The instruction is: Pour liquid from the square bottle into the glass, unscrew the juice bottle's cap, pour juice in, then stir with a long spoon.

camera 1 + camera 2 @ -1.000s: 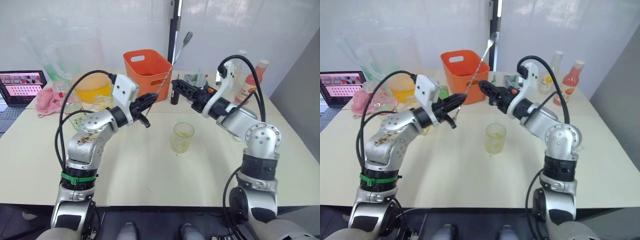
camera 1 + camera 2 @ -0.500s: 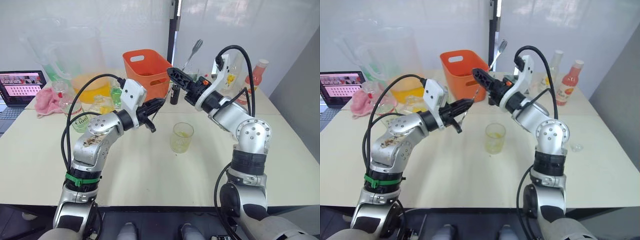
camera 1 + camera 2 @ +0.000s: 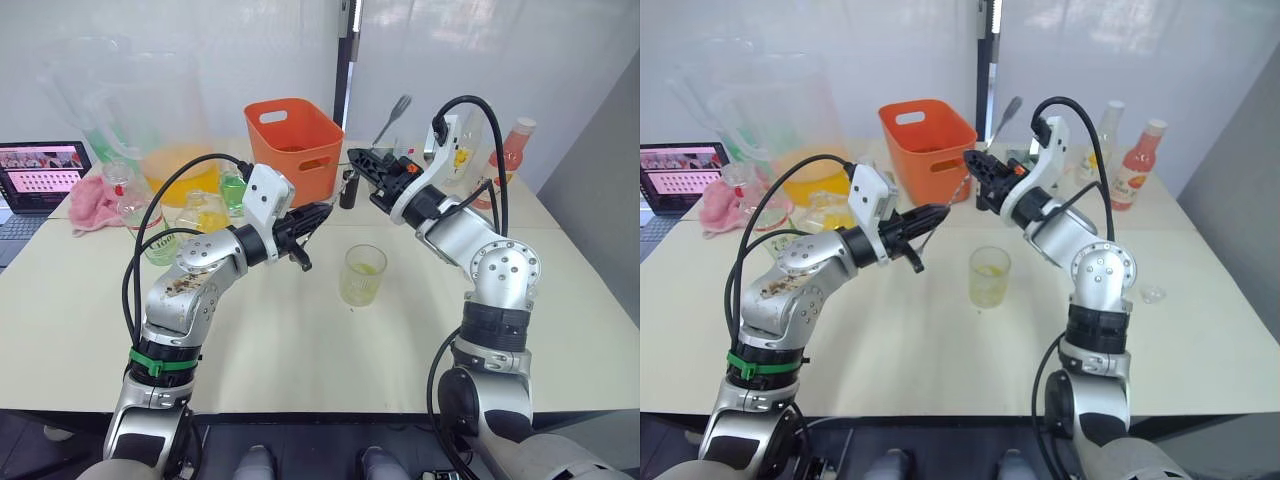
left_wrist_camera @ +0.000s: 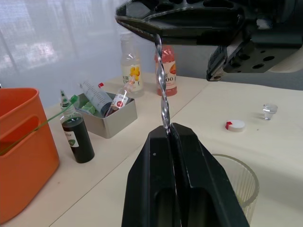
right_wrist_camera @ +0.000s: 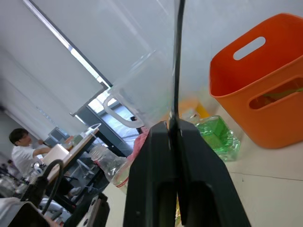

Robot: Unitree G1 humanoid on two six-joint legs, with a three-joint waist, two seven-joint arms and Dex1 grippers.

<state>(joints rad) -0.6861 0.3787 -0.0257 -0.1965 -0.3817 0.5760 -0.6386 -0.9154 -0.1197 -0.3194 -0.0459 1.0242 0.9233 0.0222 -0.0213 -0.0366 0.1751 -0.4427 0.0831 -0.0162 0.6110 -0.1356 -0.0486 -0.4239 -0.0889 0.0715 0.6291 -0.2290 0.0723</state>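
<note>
Both arms have drawn closer over the last second, and the right gripper (image 3: 362,163), which was apart from the spoon (image 3: 340,172) a second ago, now has its fingers shut on the spoon's shaft. The left gripper (image 3: 318,214) also grips the spoon, fingers closed on its lower end, as the left wrist view shows – the twisted shaft runs up from between them to the right gripper above.

So the spoon is held at two places, a hand-over in mid-air. It slants from low on the left up to its forked end, high and to the right, near the bottles at the back. The glass (image 3: 363,275) stands on the table (image 3: 300,340) below and a little to the right of the left gripper, with pale yellow liquid in the bottom. It lies nearer the right arm's side, and the spoon's lower tip points down toward the table just short of the glass. To stir, I judge the shaft must swing toward upright and come over the rim.

The shaft is thin and hard to follow against the orange basket (image 3: 293,137) – its lower tip is hidden by the left fingers. The square bottle is the green one just left of the basket.
</note>
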